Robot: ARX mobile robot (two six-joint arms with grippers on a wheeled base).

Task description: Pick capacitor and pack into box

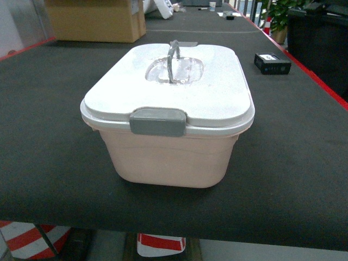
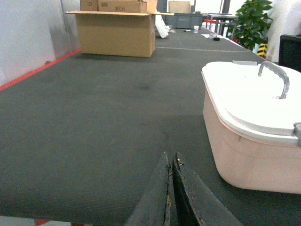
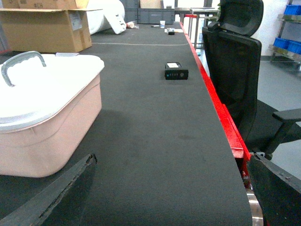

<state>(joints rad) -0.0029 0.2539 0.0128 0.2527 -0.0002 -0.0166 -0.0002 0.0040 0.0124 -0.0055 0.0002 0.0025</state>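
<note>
The box (image 1: 168, 147) is a pale pink tub in the middle of the dark table, its white lid (image 1: 217, 92) on, grey handle (image 1: 173, 60) raised and front clasp (image 1: 157, 121) down. The capacitor (image 1: 272, 63), a small black block with a white label, lies on the table behind and to the right of the box; it also appears in the right wrist view as the capacitor (image 3: 176, 71). My left gripper (image 2: 170, 157) is shut with nothing in it, left of the box (image 2: 249, 155). My right gripper (image 3: 172, 160) is open and empty, right of the box (image 3: 51, 136). Neither gripper shows in the head view.
A brown cardboard carton (image 1: 95, 20) stands at the table's far left. A red strip (image 3: 221, 113) marks the table's right edge, with a black office chair (image 3: 233, 61) beyond it. A potted plant (image 1: 280, 16) stands at the back right.
</note>
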